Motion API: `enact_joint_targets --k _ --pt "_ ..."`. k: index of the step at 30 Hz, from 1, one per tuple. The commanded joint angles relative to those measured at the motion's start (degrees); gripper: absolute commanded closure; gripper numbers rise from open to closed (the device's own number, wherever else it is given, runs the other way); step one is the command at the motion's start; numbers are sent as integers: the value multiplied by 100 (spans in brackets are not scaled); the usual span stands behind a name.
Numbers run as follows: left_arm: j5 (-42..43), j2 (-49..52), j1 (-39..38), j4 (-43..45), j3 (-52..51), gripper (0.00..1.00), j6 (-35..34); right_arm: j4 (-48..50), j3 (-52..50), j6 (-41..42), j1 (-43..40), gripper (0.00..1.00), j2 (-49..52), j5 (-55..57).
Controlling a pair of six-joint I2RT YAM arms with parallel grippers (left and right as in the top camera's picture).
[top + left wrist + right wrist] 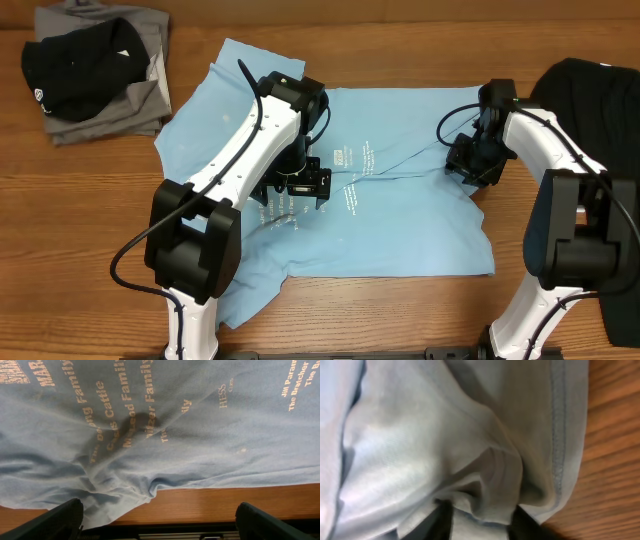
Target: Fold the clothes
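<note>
Right end effector is closing on a bunched fold at the hem of the light-blue T-shirt. The garment lies leftward from it, long axis across the desk. Left end effector is spread wide (apparently gripping nothing) over the print.

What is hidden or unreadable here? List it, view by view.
Overhead: light-blue T-shirt lettering too small to read; black T-shirt cut off by the right edge and the right arm.
Left wrist: lettering cut by the top and right edges.
Right wrist: right tool fingers cut by the bottom edge; grip on the cloth unsure.
</note>
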Motion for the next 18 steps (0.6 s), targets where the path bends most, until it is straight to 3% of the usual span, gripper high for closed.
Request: enact_joint_targets --k 1,6,7,9,18 --pt "20 0 -4 -9 -52 0 0 28 -28 44 -4 75 0 59" --pt "17 0 -4 -11 -52 0 2 66 -28 46 -4 81 0 210" --pt "17 0 -4 -9 -52 0 2 76 -28 50 -4 90 0 278" --pt "17 0 -4 -7 -52 0 2 66 -26 74 -17 96 0 407" --pt "-111 0 -4 -11 -52 0 2 -765 592 197 -267 96 -2 896"
